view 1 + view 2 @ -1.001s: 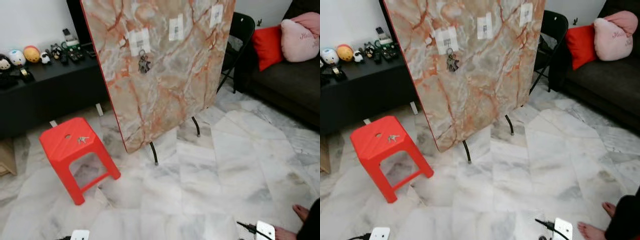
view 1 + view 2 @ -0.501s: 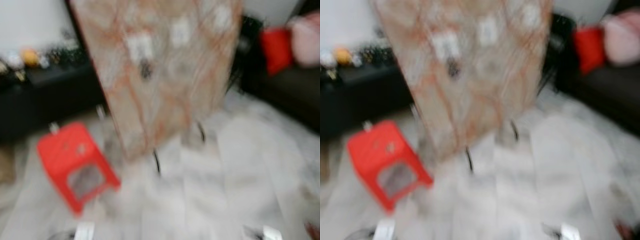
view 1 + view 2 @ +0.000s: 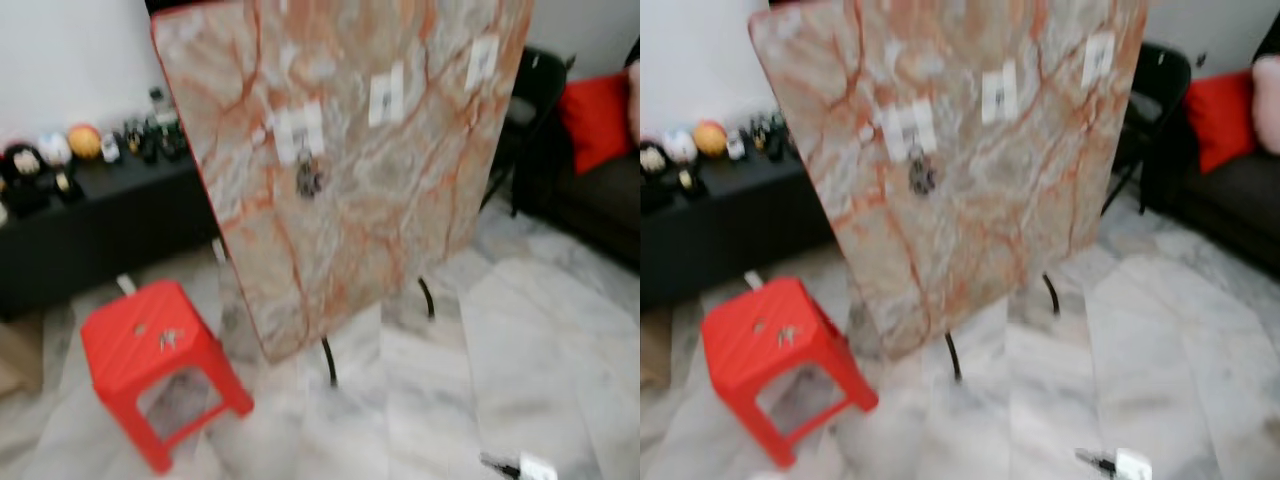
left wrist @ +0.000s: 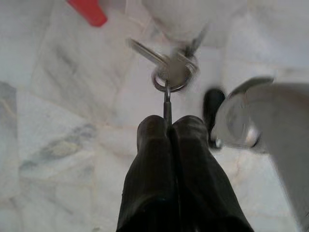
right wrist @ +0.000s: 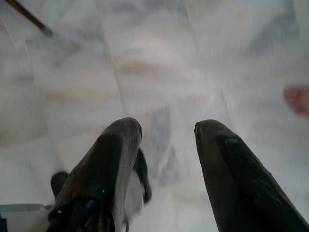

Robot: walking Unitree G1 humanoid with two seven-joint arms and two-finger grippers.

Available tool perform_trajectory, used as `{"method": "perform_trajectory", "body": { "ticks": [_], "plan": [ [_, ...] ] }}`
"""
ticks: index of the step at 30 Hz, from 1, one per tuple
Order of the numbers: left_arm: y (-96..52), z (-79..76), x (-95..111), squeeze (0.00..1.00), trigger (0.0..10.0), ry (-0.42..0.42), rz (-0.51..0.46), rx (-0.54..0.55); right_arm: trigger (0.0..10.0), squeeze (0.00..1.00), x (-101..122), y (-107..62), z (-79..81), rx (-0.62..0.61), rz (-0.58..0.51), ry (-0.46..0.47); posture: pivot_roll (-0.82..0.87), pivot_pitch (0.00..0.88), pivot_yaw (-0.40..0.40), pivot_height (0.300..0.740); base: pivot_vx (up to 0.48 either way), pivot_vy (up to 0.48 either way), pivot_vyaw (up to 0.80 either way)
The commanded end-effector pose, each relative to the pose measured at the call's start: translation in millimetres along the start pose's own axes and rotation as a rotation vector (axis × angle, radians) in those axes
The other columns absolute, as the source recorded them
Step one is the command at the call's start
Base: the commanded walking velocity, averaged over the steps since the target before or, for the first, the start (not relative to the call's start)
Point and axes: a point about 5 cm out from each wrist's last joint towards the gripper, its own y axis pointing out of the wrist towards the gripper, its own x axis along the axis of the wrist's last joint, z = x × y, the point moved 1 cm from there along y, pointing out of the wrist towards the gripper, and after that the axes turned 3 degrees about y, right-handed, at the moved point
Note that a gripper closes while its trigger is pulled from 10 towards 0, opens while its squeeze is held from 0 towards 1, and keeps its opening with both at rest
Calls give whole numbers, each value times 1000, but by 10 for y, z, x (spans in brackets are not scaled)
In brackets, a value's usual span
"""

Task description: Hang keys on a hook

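Heads up, both head views are a bit smeared, so you won't get fine detail out of them. Your left gripper [image 4: 170, 126] has its two black fingers pinched tight together on a thin metal link, and the keys [image 4: 170, 67] dangle off a ring just past the fingertips, hanging above the pale marble floor [image 4: 63, 140]. The blades are blurred, so you can't count them. A silver rounded part [image 4: 263, 116] sits just beside the fingers, cut off by the frame edge; hard to say exactly what it is.

Your right gripper [image 5: 166, 133] is spread wide with nothing between the fingers, floor below it. There's a pinkish blob [image 5: 298, 99] at the edge of that view, too cut off to call.

Ahead of you stands the big marbled board [image 3: 380, 190], tilted, on thin dark legs. Three white tags run across it; the hooks themselves are too small to make out. The left tag [image 3: 299, 130] already has a dark bunch of keys [image 3: 308, 180] hanging under it. The middle tag [image 3: 386, 97] and right tag [image 3: 482, 60] look bare, as far as the blur lets you tell.

Near left is a red stool [image 3: 155, 365] with something small and metallic [image 3: 168, 338] on its seat, not clear enough to identify.
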Motion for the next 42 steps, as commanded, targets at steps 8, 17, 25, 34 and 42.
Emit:
{"method": "perform_trajectory", "body": {
  "ticks": [8,17,25,34,42],
  "plan": [
    [3,-44,-9,0,10000,24,10,12,10000,0,3,10,76,20,-4,-5,9,0,-5,740,0,0,0],
    [8,-47,27,0,10000,41,1,12,10000,0,1,10,82,24,-3,-18,10,0,-3,740,0,-119,0],
    [-9,74,-21,0,10000,55,0,17,10000,0,0,9,77,20,-7,-11,13,0,-3,740,0,-373,0],
    [-49,251,-140,0,10000,55,18,36,10000,0,-3,9,80,23,-8,-12,15,0,-2,740,0,-388,0],
    [-49,192,-177,0,10000,57,24,29,10000,0,-1,9,79,24,-10,-24,13,0,0,740,0,-398,0]
  ]
}}
